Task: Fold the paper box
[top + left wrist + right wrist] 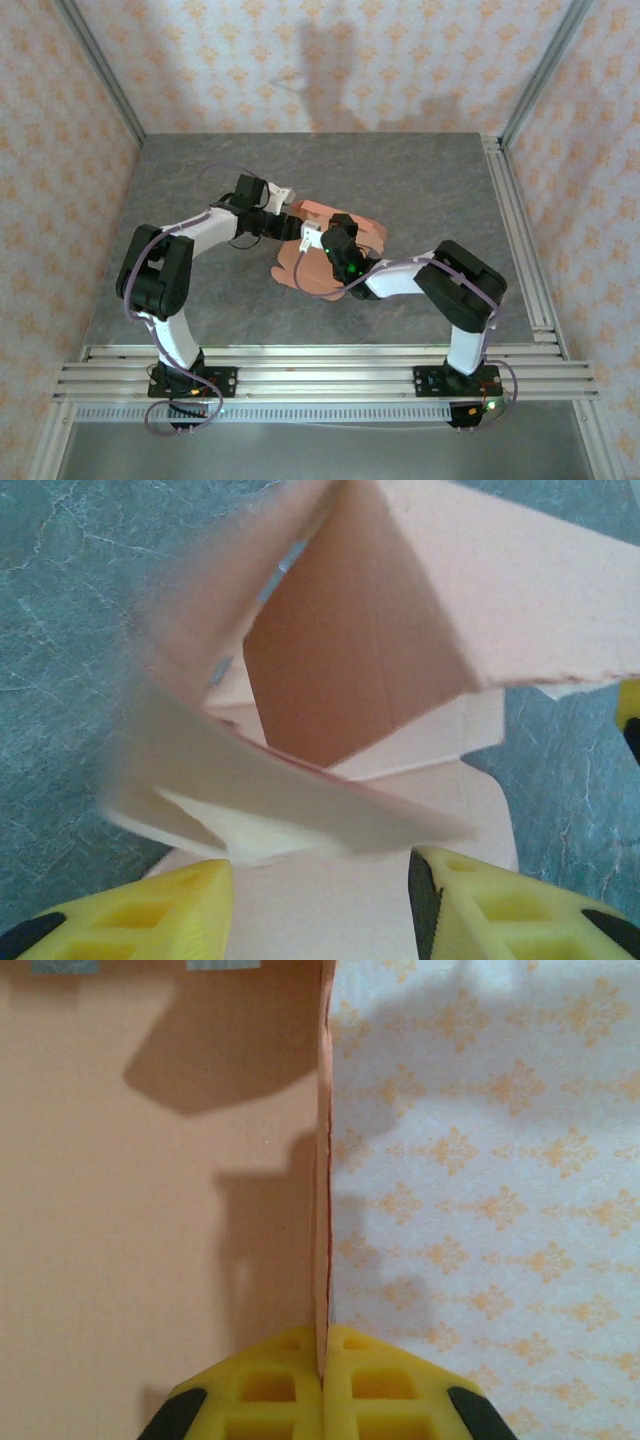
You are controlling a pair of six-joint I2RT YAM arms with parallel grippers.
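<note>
The paper box (305, 270) is salmon-orange card, partly folded, lying mid-table between both arms. In the left wrist view the paper box (350, 660) has raised panels that form an open pocket, and a blurred flap crosses just ahead of my fingertips. My left gripper (320, 865) has its yellow fingers (150, 915) apart, with a flat card panel filling the gap behind them. From above, the left gripper (292, 222) sits at the box's far left edge. My right gripper (323, 1345) is shut on the edge of an upright panel of the paper box (160, 1210). Seen from above, the right gripper (318, 237) is over the box's middle.
The grey stone-look table (420, 180) has open room behind and to both sides of the box. Aluminium rails (320, 365) run along the near edge and another rail (520, 240) runs up the right side. Patterned walls (330, 60) close in the back and sides.
</note>
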